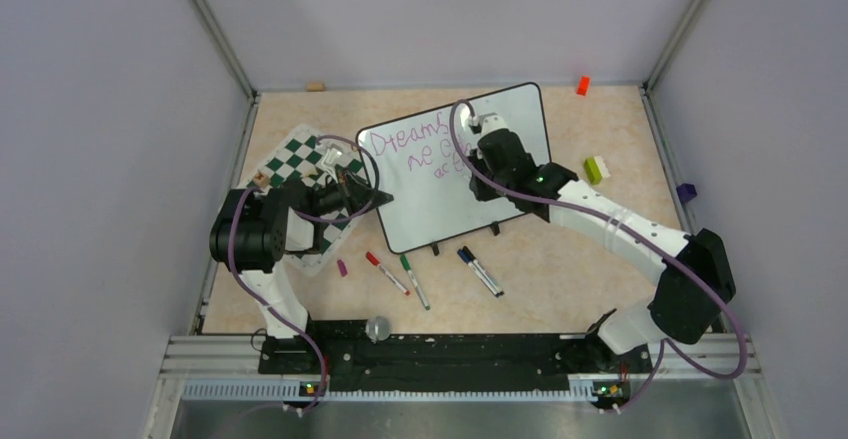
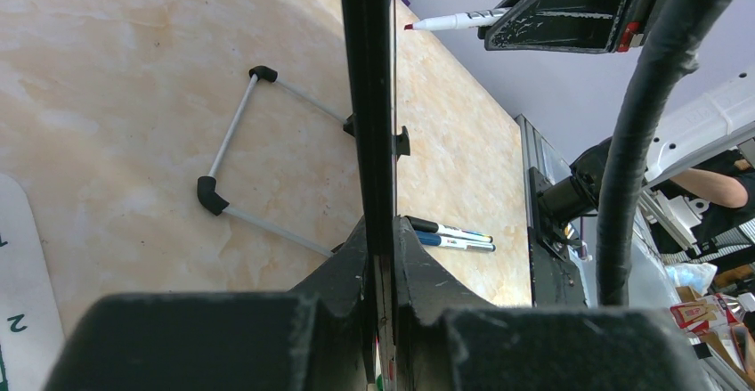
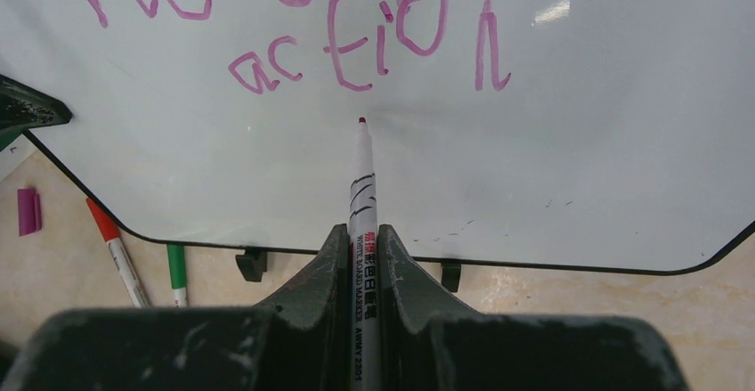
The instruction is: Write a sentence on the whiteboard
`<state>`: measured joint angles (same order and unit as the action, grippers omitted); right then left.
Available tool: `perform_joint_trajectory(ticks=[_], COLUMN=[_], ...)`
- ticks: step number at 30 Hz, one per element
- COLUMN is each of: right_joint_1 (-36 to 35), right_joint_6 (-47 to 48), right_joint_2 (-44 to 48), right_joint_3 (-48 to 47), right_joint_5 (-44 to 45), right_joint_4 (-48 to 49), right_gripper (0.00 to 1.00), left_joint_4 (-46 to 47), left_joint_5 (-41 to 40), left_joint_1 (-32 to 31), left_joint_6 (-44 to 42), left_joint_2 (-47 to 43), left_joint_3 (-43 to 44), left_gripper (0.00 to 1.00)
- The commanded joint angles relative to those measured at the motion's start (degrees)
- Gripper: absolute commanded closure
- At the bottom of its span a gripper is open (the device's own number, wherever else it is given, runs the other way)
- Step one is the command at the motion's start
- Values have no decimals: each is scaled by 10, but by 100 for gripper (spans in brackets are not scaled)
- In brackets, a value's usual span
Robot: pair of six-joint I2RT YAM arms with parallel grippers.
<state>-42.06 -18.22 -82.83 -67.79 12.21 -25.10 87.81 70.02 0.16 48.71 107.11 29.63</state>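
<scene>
Purple-pink sentence [image 3: 356,52] slants across the whiteboard [image 1: 440,209] standing mid-worktop [image 1: 600,249]. My right end effector [image 3: 362,235] clamps a marker [image 3: 362,177], tip just below the last line; my left end effector [image 2: 378,231] grips the board's left edge.

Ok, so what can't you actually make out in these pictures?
- Top view: the right arm covers the ends of the sentence on the whiteboard.
- Right wrist view: the picture's top edge cuts off the upper lines.
- Right wrist view: whether the marker tip touches the whiteboard cannot be told.
- Left wrist view: the whiteboard is edge-on, its face hidden.
</scene>
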Motion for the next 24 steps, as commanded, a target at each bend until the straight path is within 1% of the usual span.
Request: perform_joint_trajectory(ticks=[1,14,24], right_joint_1=[-7,-7,-7], right_joint_6=[4,4,-2], right_joint_2=[-6,-31,-14], right_joint_3=[-4,-11,23], right_joint_5=[6,23,12], right_joint_4=[23,14,8], right_gripper=[100,100,100], left_joint_4=[50,50,50], left_joint_5=[54,54,54], left_joint_1=[-5,-5,-6], left_joint_6=[-44,-44,-44], left_joint_2=[1,0,0], left_joint_3=[-3,-4,-4], left_gripper=[100,100,100])
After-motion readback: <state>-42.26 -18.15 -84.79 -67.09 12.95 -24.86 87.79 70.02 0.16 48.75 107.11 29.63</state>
